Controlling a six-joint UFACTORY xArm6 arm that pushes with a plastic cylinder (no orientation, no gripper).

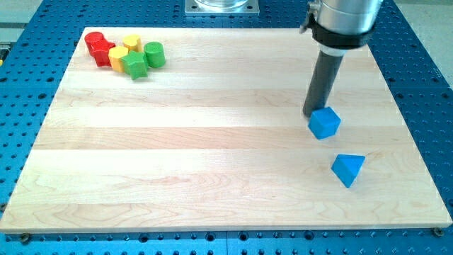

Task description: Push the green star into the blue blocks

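Observation:
The green star (134, 65) lies near the view's top left, in a tight cluster with other blocks. Two blue blocks lie at the view's right: a blue cube-like block (325, 122) and below it a blue triangular block (348, 168). My tip (312, 114) stands at the upper left edge of the blue cube-like block, touching or nearly touching it. The tip is far to the right of the green star.
The cluster at the top left also holds a green cylinder (154, 54), a yellow block (132, 43), another yellow block (117, 56), a red cylinder (94, 41) and a red block (103, 52). The wooden board (212, 142) lies on a blue perforated table.

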